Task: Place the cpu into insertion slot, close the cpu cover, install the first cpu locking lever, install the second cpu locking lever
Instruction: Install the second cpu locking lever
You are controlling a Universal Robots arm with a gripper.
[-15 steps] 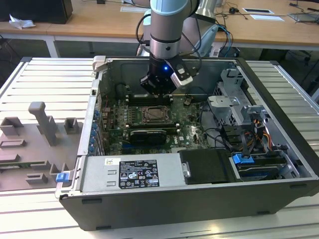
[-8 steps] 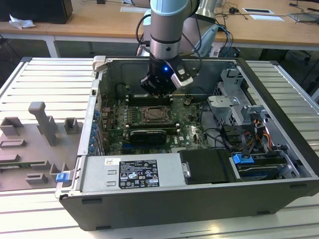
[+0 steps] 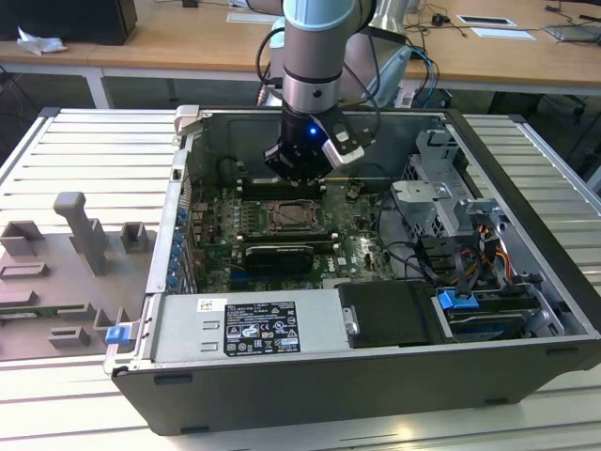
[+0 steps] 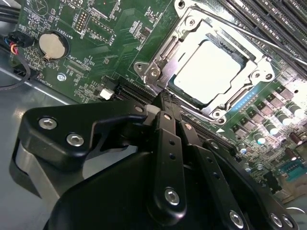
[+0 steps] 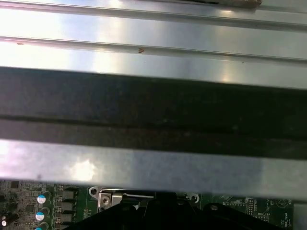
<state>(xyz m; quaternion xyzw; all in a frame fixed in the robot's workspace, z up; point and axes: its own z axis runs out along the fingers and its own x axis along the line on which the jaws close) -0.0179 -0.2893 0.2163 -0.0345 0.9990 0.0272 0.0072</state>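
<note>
Working the lever stage, by your pictures: the cpu (image 4: pixel 213 72) already sits pale and flat in the insertion slot (image 4: pixel 211 115), and the cpu cover (image 4: pixel 189 40) lies down over it as a silvery frame, chip showing through the cut-out.

One thin locking lever (image 4: pixel 259 36) runs as a bright wire rod along the far side of the socket, beside the long black memory slots (image 4: pixel 268 14). Whether it is hooked under its catch you cannot tell. The lever on the near side is not clear enough to call.

Your gripper (image 4: pixel 165 103) has its fingers pressed together, nothing between them; the tips sit just beside the near edge of the socket frame, close to the corner screw (image 4: pixel 154 73). Contact with the frame: cannot tell.

In the exterior view the gripper (image 3: pixel 299 174) hangs inside the open computer case (image 3: pixel 526 282), over the green motherboard (image 3: pixel 352 249), just behind the socket there (image 3: pixel 296 218).

Judgement on the next move: a small sideways push and press on a thin sprung rod, so you need the closed tips placed squarely on it, clear of the chip and the coin battery (image 4: pixel 50 45).
</note>
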